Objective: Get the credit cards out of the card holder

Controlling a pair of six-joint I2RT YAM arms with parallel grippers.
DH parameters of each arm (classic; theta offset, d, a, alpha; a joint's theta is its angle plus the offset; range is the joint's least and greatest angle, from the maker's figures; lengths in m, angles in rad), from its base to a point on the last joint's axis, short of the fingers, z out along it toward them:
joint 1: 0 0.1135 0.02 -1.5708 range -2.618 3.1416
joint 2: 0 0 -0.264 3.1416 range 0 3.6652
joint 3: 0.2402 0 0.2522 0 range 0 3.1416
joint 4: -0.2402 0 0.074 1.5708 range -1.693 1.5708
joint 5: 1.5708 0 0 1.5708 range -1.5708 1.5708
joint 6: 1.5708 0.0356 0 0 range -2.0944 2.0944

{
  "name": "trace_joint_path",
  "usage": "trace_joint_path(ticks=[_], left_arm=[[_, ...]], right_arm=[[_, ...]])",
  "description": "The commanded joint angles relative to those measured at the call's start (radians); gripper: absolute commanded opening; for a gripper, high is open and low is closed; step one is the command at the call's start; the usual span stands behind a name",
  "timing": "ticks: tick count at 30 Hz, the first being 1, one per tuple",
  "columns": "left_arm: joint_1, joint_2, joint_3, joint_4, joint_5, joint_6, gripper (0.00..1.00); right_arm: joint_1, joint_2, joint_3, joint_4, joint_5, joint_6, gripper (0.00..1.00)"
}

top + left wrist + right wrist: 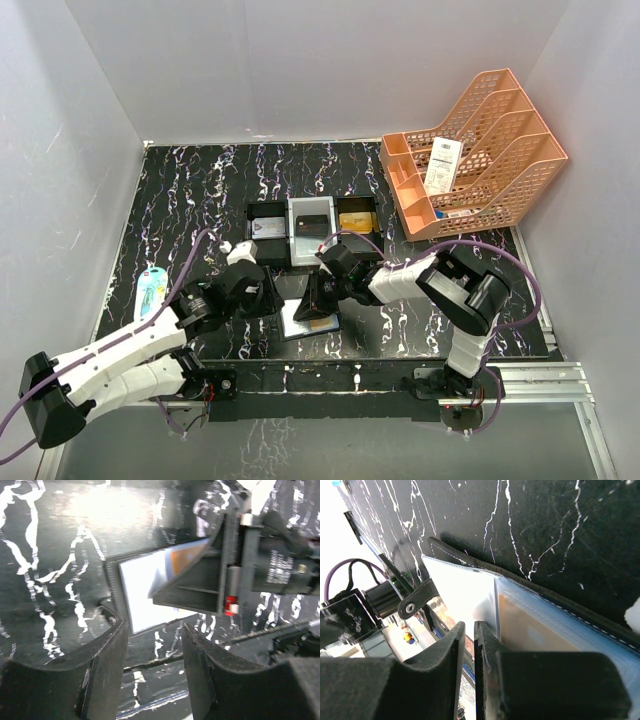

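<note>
The card holder (300, 326) lies open on the black marbled table near the front, with one pale panel (140, 590) flat. Its other panel lies flat too and holds a gold-orange credit card (535, 630) in a clear slot. My right gripper (470, 625) stands at that slot's edge, its jaws shut to a thin slit. Whether anything thin is pinched in the slit I cannot tell. My left gripper (150, 630) hovers just left of the holder (270, 298), open and empty. More credit cards lie in the bins: grey (266, 228), black (312, 224) and gold (358, 221).
A row of three small bins (310, 201) stands just behind the grippers. An orange mesh file rack (500, 130) with a white paper slip (441, 165) fills the back right corner. A light-blue packet (150, 290) lies by the left edge.
</note>
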Motion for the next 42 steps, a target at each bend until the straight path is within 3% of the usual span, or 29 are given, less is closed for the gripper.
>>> trace_joint_path(ticks=[1,4,8,22,26,34,42], left_arm=[[0.003,0.02,0.026,0.132,0.138,0.054,0.44],[0.002,0.077,0.021,0.171,0.191,0.04,0.38],[0.003,0.14,-0.02,0.19,0.159,-0.037,0.27],[0.014,0.329,-0.107,0.239,0.053,-0.096,0.16],[0.014,0.315,-0.121,0.203,0.029,-0.099,0.15],[0.014,0.29,-0.139,0.225,0.062,-0.05,0.15],[0.015,0.301,-0.12,0.214,0.08,-0.018,0.15]], right_arm=[[0.002,0.016,0.023,-0.042,0.064,-0.006,0.12],[0.002,0.011,0.022,-0.042,0.07,-0.005,0.12],[0.001,0.004,0.019,-0.035,0.074,-0.005,0.12],[0.002,-0.134,0.001,-0.06,0.102,-0.034,0.17],[0.001,-0.228,0.02,-0.195,0.202,-0.091,0.23],[-0.011,-0.407,-0.016,-0.343,0.416,-0.107,0.6],[-0.016,-0.391,-0.023,-0.326,0.357,-0.125,0.58]])
